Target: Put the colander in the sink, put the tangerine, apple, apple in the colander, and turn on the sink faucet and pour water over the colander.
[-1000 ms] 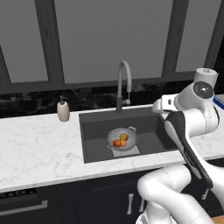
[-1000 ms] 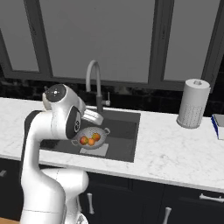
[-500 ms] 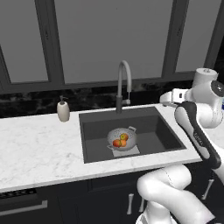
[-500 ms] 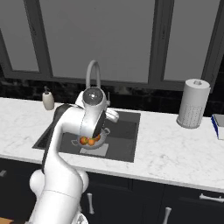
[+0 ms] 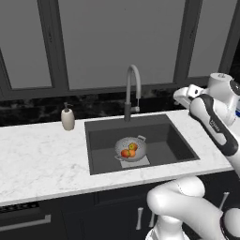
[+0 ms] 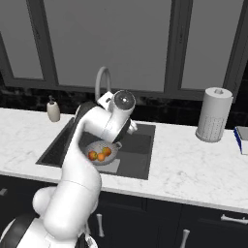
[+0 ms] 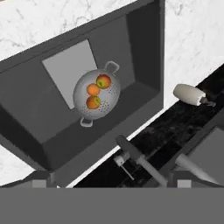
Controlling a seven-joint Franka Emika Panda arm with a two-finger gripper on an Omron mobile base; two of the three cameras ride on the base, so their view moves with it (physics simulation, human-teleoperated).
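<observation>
— What is seen behind the counter?

— A row of tall grey window panes (image 5: 112, 42) is set in dark frames, and below them a black marbled backsplash (image 5: 33, 112) is run along the wall.

— And the work surface?

— A white marble countertop (image 5: 42, 159) with grey veining is laid over dark cabinets (image 6: 203, 227) fitted with pale bar handles. A cream soap dispenser (image 5: 68, 118) is stood near the backsplash. On the far right side a white paper towel roll (image 6: 212, 114) is placed upright, and a blue-edged object (image 6: 241, 139) is cut off by the frame beside it.

— How is the room lit?

— Even, soft light is cast, with no hard shadows.
</observation>
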